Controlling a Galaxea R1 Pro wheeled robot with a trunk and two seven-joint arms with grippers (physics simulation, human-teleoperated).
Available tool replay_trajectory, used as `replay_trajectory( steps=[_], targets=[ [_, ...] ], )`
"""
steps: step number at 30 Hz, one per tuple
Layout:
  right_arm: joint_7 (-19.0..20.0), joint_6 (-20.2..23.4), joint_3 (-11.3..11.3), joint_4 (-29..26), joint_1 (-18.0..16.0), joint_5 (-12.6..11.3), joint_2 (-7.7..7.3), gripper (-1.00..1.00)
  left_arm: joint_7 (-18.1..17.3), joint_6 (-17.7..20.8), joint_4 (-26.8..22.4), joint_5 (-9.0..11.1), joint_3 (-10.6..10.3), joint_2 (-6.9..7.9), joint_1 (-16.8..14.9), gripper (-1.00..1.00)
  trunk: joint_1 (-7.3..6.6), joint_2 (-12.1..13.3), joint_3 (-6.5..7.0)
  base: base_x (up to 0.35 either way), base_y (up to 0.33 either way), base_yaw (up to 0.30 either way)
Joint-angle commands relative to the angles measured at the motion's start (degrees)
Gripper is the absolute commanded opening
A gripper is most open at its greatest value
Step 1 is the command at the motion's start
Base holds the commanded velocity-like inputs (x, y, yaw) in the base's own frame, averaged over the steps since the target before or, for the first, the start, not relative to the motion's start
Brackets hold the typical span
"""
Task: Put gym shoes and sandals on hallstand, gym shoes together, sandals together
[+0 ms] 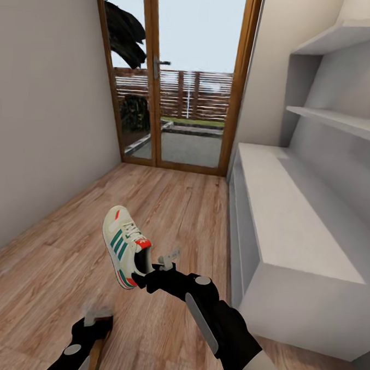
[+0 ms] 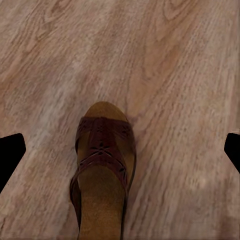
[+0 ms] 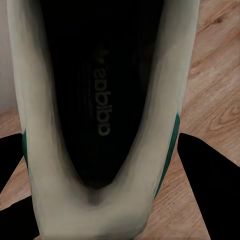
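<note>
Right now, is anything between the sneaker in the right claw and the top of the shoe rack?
Nothing visible. The right claw holds the gym shoe above the floor, left of the hallstand, whose visible top is bare.

A white gym shoe (image 1: 124, 247) is marked with green side stripes, a red tongue label and red-orange accents; its insole is black. The sandal (image 2: 102, 170) is coloured reddish brown with a cut-out strap pattern. Light brown wood grain covers the corridor floor (image 1: 66, 254); the hallstand (image 1: 292, 224) is pale grey-white.
</note>
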Motion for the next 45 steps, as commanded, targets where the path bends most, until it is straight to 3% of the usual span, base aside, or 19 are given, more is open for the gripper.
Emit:
replay_trajectory(
  steps=[1, 23, 29, 35, 45],
  targets=[
    [0.1, 0.3, 0.0, 0.0, 0.0, -0.4, 0.01, -1.00, 0.1, -0.2, 0.0, -0.2, 0.1, -0.01, 0.0, 1.00, 0.01, 0.0, -0.37, 0.000, 0.000, 0.000],
    [0.2, 0.3, 0.0, 0.0, 0.0, -0.4, 0.01, -1.00, 0.4, -0.1, 0.0, -0.2, 0.1, 0.48, 0.0, 1.00, 0.58, -0.3, -7.24, 0.000, 0.000, 0.000],
    [0.2, 0.3, 0.0, 0.0, 0.0, -0.4, 0.01, -1.00, 0.4, -0.1, 0.2, -0.1, 0.3, 1.84, 0.0, 1.00, 0.73, -0.4, -9.11, 0.000, 0.000, 0.000],
    [0.2, 0.3, 0.0, 0.0, 0.0, -0.4, 0.01, -1.00, 0.4, -0.2, 0.4, -0.1, 0.4, 2.18, 0.0, 1.00, 0.88, -0.5, -10.98, 0.000, 0.000, 0.000],
    [0.2, 0.3, -0.2, -0.3, 0.0, -0.4, 0.01, -1.00, 0.5, -0.2, 0.6, -0.1, 0.1, 2.19, 0.0, 1.00, 1.14, -0.6, -13.33, 0.000, 0.000, 0.000]
  ],
)
